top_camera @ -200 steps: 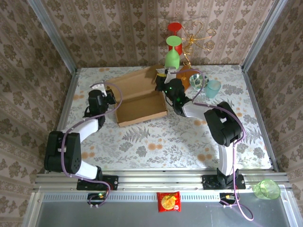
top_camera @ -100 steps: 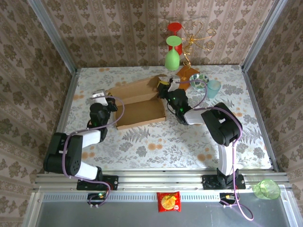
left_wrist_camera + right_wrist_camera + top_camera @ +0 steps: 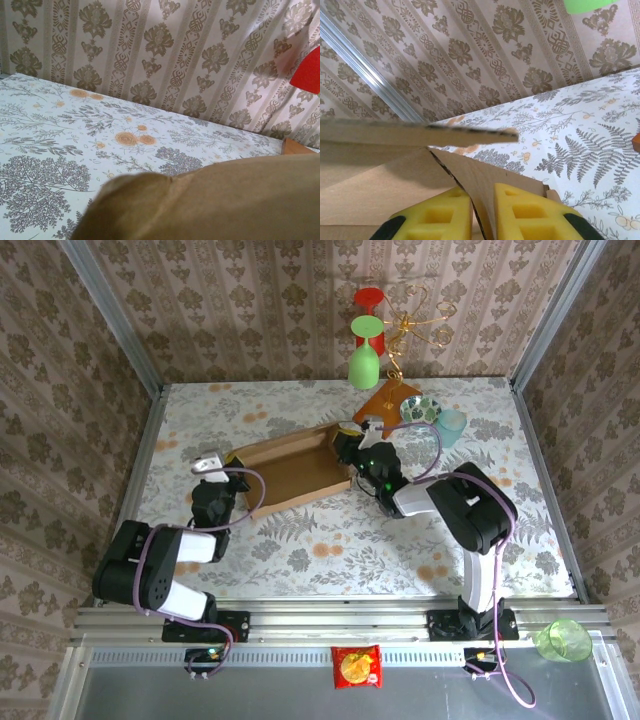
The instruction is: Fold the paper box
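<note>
Two arms reach over the floral tablecloth, and we find the paper box lying between them at mid-table, a shallow brown tray with its long rear flap tilted up. We see the left gripper at the box's left end. Its jaws are together, though we cannot tell whether cardboard is pinched in them; its wrist camera has blurred brown cardboard hard against the lens. The right gripper is at the box's far right corner. In its wrist view the yellow fingers stand on either side of an upright cardboard wall, opening away from it, so we record it as letting go of the box. A flap edge crosses above them and shows the corrugation. We find no print on the cardboard faces in view. Behind the box stands an orange-brown wooden slab carrying a gold wire stand, from which a green goblet and a red goblet hang. A patterned bowl and a pale blue cup sit just beside the slab. On the near ledge lie a red snack packet, its lettering too small to read, and a green cup.
</note>
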